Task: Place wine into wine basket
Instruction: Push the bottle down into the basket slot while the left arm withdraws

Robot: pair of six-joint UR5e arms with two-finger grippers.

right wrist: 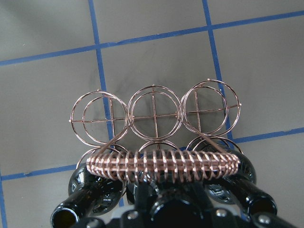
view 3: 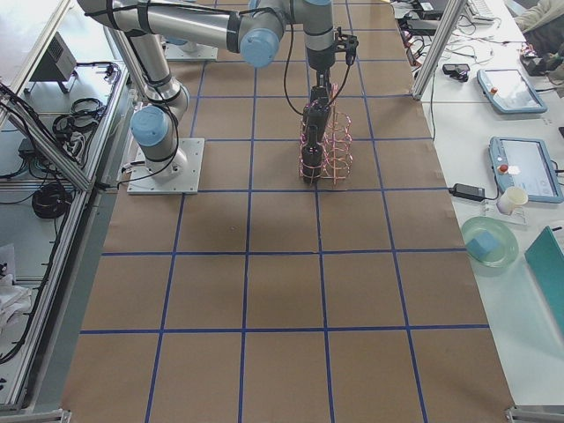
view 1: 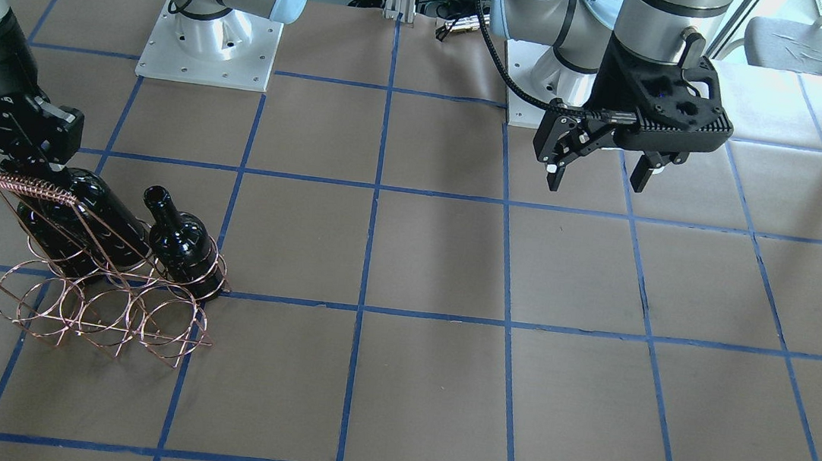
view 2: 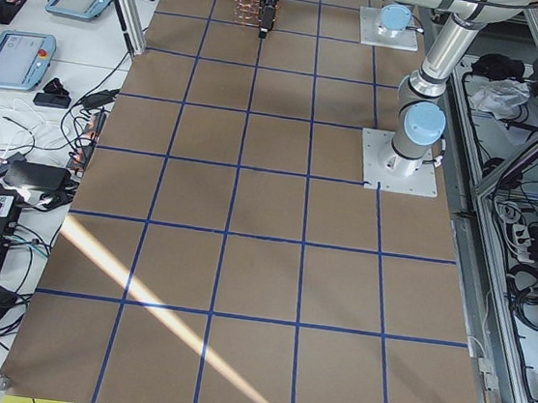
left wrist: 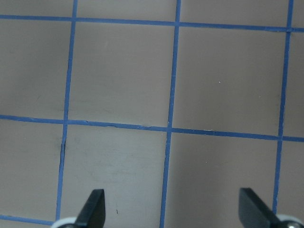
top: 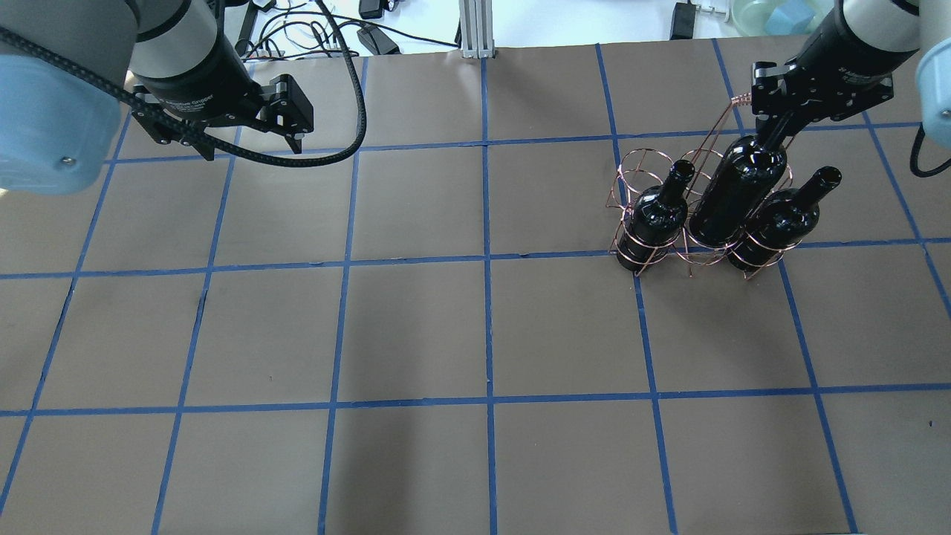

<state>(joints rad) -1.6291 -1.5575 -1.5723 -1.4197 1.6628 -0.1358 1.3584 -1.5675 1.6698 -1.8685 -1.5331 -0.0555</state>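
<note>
Broad bare table (top: 483, 334), brown and crossed by blue tape lines (top: 487, 223), spreads from the wine basket (right wrist: 155, 114) toward the robot and across to its left. The left gripper (top: 251, 148) hangs well apart from the basket over that open ground, its fingers spread wide with nothing between them. The table's far edge lies well beyond the basket. The wine (top: 732, 202) is glossy near-black and unlabelled, with a straight body and rounded shoulders. Its lower body sits inside the middle ring of the basket's row nearer the robot. The right gripper (top: 773, 132) is clenched on the wine's neck, just beside the basket's braided handle (right wrist: 161, 164). A second bottle (top: 654, 223) and a third bottle (top: 776, 223) fill the rings on either side of the wine in that same row. Through the basket's farther row of three rings the table shows behind thin cross wires. The gripper's fingers cover the wine's neck. Whether its base touches the table, or whether it stands dead upright, cannot be told. The right wrist view cuts the bottles off at its lower edge. In the front-facing view the third bottle is lost behind the wine and the basket's frame, and in the left side view the basket is too small to read.
</note>
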